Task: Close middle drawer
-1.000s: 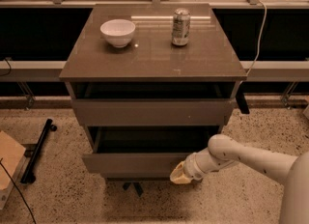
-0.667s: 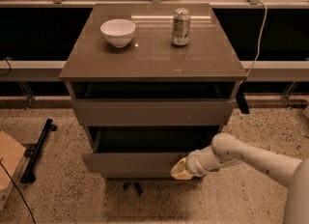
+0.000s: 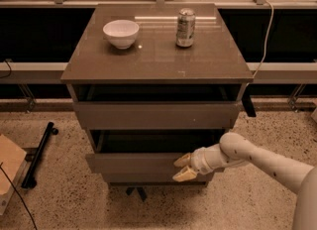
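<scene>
The middle drawer (image 3: 133, 163) stands partly pulled out of the cabinet. Its flat front panel sits forward of the cabinet face, with a dark strip of open interior showing behind its top edge. Above it the top drawer (image 3: 153, 115), with the taller front, is also out a little, leaving a shadowed gap under the tabletop (image 3: 158, 60).

The gripper (image 3: 183, 167) is at the right part of the middle drawer's front panel. Its two tan fingers (image 3: 182, 160) are apart, one near the panel's top edge and the other near its lower edge, and both look to be touching the panel. The pale arm (image 3: 257, 157) comes in from the lower right, passing beside the cabinet's right front corner.

The speckled floor (image 3: 64, 204) in front of the drawer is open. A black bar (image 3: 38, 153) and a piece of cardboard (image 3: 9, 167) lie well off to the left. On the tabletop a white bowl (image 3: 121, 33) and a can (image 3: 185, 28) stand apart from each other, back from the front edge.

Against a second ago, the drawer's front panel sits slightly further in and the dark strip behind it is a little narrower. The gripper has shifted a little right and inward with the panel. The bowl, the can and the top drawer are where they were.
</scene>
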